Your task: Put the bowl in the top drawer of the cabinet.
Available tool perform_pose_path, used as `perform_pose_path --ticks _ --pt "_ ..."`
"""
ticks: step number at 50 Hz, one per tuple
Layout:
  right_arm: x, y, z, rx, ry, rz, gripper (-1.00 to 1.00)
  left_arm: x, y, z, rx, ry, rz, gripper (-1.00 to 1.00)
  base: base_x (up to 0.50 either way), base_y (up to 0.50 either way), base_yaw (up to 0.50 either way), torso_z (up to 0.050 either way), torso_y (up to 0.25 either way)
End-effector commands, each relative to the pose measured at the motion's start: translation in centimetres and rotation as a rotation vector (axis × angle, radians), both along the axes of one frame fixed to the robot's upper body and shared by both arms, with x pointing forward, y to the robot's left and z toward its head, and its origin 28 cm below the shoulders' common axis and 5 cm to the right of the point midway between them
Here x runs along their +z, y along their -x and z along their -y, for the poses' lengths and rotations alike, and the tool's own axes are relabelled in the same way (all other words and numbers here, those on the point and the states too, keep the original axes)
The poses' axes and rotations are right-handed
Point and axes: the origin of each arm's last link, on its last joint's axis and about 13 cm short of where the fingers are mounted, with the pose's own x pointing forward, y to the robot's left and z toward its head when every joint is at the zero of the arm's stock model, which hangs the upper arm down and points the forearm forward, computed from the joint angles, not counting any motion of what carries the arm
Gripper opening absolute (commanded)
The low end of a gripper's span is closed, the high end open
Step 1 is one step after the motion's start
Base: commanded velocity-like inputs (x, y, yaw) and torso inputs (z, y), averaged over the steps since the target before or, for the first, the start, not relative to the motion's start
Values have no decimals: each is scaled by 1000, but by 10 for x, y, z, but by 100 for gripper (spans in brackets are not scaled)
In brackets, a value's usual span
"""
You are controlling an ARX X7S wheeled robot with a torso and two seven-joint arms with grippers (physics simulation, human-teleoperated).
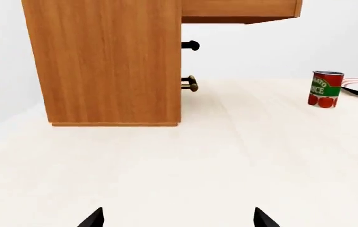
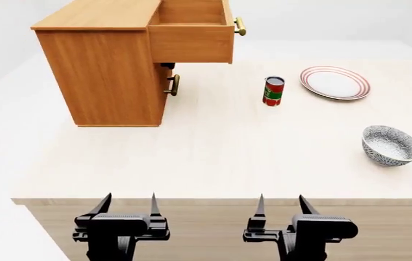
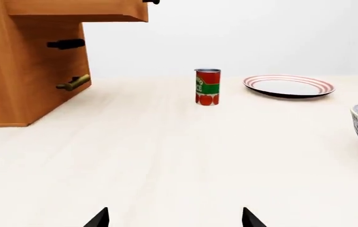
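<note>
Reaching has not yet begun: both arms hang at the near edge of the table, with the left gripper and the right gripper each spread wide and holding nothing, their fingertips pointing out over the bare white tabletop. At the far left of the table stands the cabinet, its top drawer already pulled out so that the brass bar handle juts toward the middle of the table, the drawer's inside open from above; the lower drawer is shut. The bowl sits upright on the right side of the table, well apart from the cabinet and nearer the right gripper than the left, and only its speckled edge shows at the border of the right wrist view. Between bowl and cabinet, further back, stand a tomato juice can and, beside it to the right, a flat plate with red rim rings; neither touches the bowl. With the drawer open, the step in hand looks to be the pick-up. The next move probably calls for the right arm to swing outward to the right, come down over the bowl's rim with one finger inside and one outside, and close, then carry it across, passing in front of the can, to the open drawer.
</note>
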Motion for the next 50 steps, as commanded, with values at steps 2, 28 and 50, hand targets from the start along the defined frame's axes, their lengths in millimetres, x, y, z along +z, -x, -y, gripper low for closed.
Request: perform_pose_path --ticks 2,28,50 --pt "20 -4 1 -12 -21 12 100 26 -3 -1 -20 37 42 100 0 0 0 0 0" --pt "201 -6 24 32 18 293 100 179 -4 -33 -147 104 328 100 1 0 0 0 0" --pt "267 -14 41 -5 119 438 100 256 11 -59 -115 1 532 100 269 0 0 0 0"
